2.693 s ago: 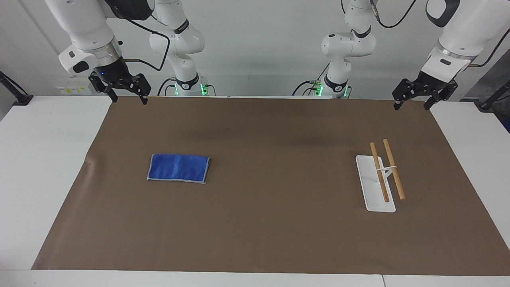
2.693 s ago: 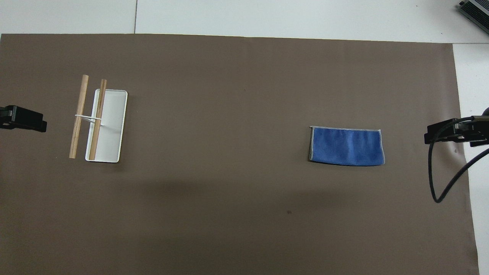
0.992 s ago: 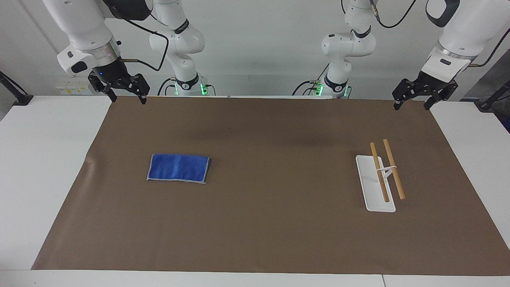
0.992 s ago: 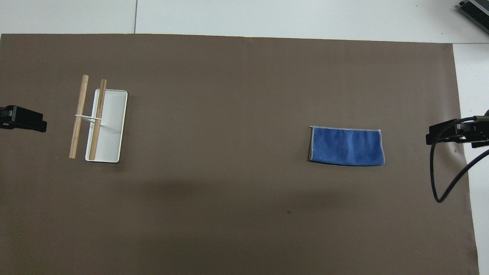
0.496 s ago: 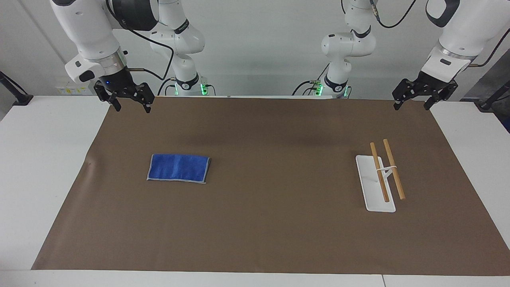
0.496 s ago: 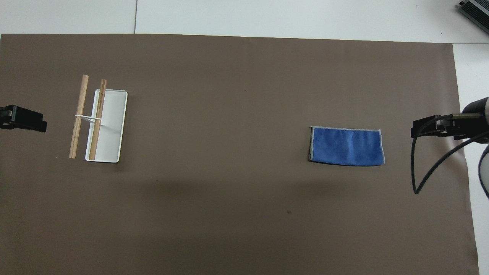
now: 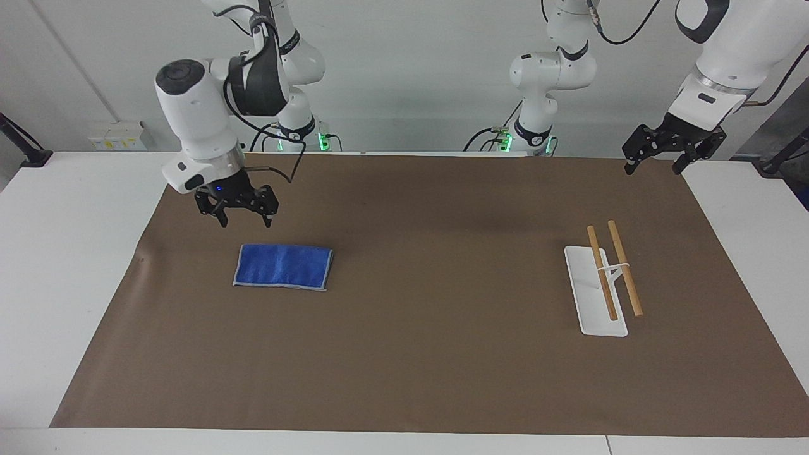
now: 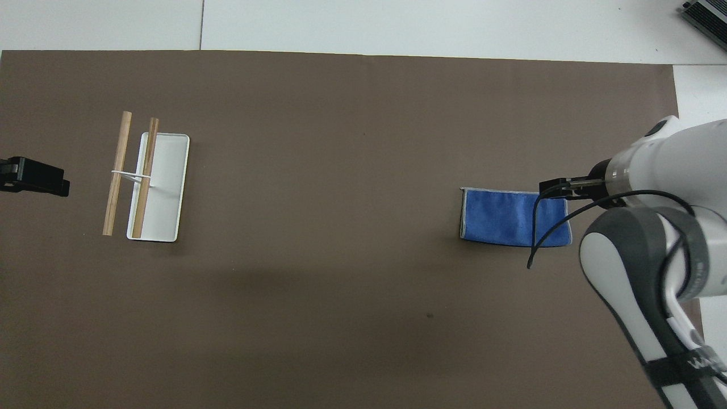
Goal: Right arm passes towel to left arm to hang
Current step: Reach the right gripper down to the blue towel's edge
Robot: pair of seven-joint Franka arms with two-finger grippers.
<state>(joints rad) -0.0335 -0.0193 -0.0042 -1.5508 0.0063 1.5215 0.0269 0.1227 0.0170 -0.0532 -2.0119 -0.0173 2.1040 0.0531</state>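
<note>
The right gripper (image 7: 242,218), jaws apart and empty, is hovering over the towel (image 7: 283,266) at its right-arm end; the towel is lying flat, long axis running across the table, while the left gripper (image 7: 654,165), open too, is waiting well apart.

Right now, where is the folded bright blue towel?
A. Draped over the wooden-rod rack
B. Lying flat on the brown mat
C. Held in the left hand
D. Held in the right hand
B: the folded bright blue towel lies flat on the brown mat, with the open right hand above it, not touching.
</note>
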